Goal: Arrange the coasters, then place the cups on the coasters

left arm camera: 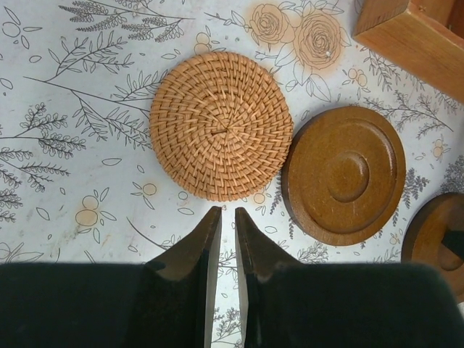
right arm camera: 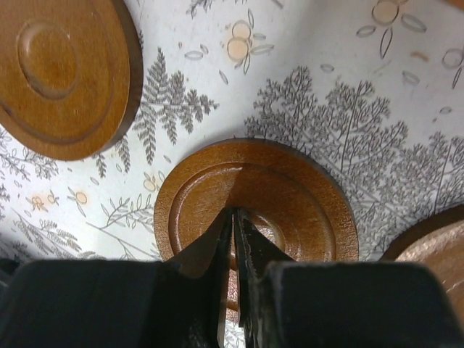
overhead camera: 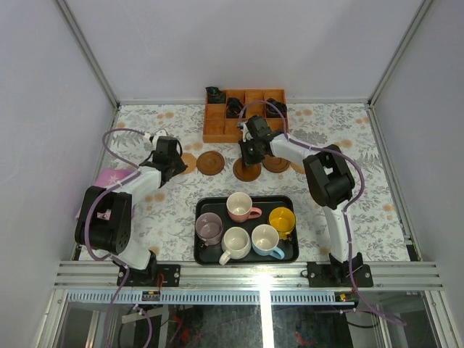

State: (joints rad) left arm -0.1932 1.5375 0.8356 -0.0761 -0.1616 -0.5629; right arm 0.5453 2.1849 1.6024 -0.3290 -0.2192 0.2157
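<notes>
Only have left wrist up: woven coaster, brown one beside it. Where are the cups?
Observer: All five cups sit on a black tray at the near edge; none is on a coaster.
Operator: Right arm?
Observer: Right pincer is shut, tips down at the centre of a brown coaster.
Operator: Orange corner, top right of my view?
Observer: A wooden compartment box at the far edge, small dark items in some cells.
</notes>
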